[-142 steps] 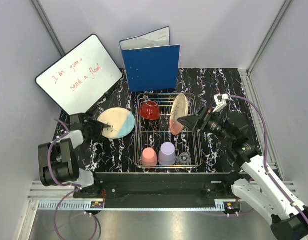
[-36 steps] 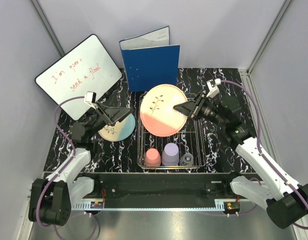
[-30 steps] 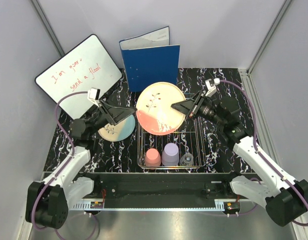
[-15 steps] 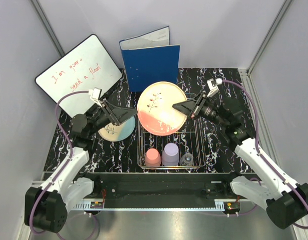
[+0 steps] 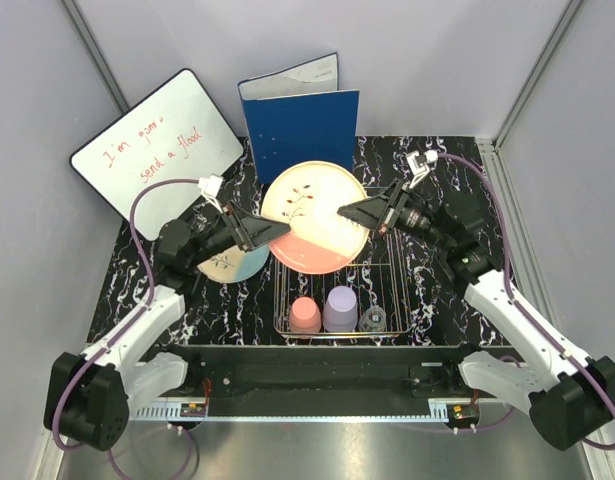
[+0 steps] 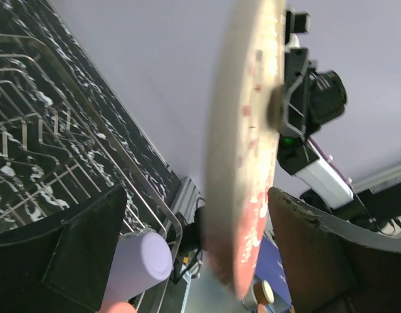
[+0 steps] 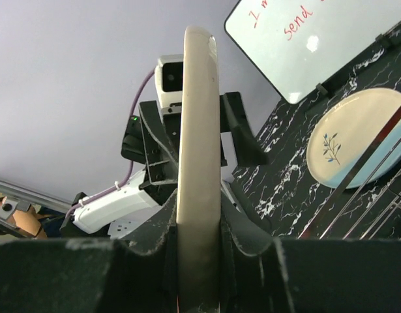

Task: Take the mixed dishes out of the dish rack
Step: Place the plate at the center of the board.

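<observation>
My right gripper (image 5: 344, 212) is shut on the right rim of the cream and salmon pink plate (image 5: 312, 215) and holds it up over the dish rack (image 5: 400, 305). In the right wrist view the plate (image 7: 199, 117) stands edge-on in that gripper (image 7: 199, 261). My left gripper (image 5: 284, 229) is open, its fingers on either side of the plate's left rim (image 6: 246, 150) with gaps showing. The pale blue plate (image 5: 230, 264) lies on the table left of the rack. A pink cup (image 5: 305, 314), a lavender cup (image 5: 339, 307) and a clear glass (image 5: 370, 319) stand in the rack's front. The red bowl is hidden.
A whiteboard (image 5: 157, 150) leans at the back left and a blue binder (image 5: 302, 130) stands upright behind the rack. The black marbled table (image 5: 437, 170) ends at grey walls on both sides.
My left gripper has moved right until its fingers straddle the plate's left rim. The right gripper has carried the plate a little to the left.
</observation>
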